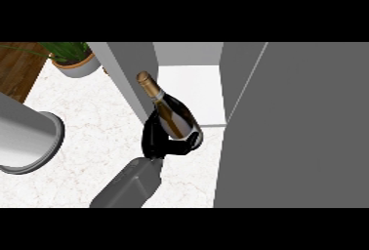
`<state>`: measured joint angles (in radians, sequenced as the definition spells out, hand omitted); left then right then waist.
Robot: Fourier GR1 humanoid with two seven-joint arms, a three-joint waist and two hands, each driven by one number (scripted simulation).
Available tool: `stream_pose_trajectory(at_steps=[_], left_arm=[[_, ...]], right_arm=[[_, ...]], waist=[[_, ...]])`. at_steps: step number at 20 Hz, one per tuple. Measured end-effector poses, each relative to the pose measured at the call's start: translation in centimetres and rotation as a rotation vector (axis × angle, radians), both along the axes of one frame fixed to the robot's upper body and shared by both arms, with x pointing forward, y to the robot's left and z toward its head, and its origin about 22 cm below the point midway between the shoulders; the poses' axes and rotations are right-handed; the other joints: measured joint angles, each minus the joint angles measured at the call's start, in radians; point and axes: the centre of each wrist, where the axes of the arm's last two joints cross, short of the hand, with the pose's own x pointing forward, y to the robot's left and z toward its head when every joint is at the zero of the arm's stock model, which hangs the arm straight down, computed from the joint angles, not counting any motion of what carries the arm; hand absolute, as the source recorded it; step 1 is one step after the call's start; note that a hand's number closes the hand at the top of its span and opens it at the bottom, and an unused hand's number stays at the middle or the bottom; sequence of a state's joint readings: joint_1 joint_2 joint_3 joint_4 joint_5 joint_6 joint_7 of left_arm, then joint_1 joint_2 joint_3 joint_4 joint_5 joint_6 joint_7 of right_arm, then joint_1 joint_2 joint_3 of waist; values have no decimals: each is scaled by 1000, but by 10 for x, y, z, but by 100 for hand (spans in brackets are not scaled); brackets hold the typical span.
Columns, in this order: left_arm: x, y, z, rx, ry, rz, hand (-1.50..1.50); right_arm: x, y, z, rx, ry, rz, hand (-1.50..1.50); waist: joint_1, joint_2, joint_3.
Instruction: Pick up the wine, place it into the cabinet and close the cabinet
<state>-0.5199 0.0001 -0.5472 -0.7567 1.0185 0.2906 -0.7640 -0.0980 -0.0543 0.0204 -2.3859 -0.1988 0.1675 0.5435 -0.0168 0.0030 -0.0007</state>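
A dark wine bottle (172, 111) with a gold foil neck and a cream label is held tilted, its neck pointing up and to the left. My left hand (167, 142) is curled round the bottle's lower body, with the grey forearm (130, 185) coming up from the lower edge. The bottle hangs at the front of the open cabinet, over the lip of its pale inner shelf (189, 88) and beside the cabinet's grey left wall (133, 73). The cabinet's open grey door (302, 127) fills the right side. My right hand does not show.
A potted green plant (74, 61) stands at the back left on the white marble counter (93, 132). A large grey cylinder (25, 139) lies at the left edge. Brown wood (16, 71) shows in the far left corner.
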Motion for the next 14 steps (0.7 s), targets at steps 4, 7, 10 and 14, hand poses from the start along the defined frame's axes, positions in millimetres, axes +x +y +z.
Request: stream_pose_trajectory(at_steps=[4, 7, 10, 14], left_arm=[[17, -2, 11, -6, 21, 15, 150], [23, -6, 17, -6, 29, 34, 150], [40, -4, 25, -6, 23, 49, 150], [56, -1, 33, -4, 17, 70, 150]], right_arm=[[-4, -2, -3, 5, 1, 2, -150], [-3, 0, -3, 11, 0, 5, -150], [1, -1, 1, 10, -4, 6, -150], [3, -4, -3, 5, -9, 13, -150]], waist=[[0, 0, 0], [-1, 0, 0], [-3, 1, 0], [-7, 2, 0]])
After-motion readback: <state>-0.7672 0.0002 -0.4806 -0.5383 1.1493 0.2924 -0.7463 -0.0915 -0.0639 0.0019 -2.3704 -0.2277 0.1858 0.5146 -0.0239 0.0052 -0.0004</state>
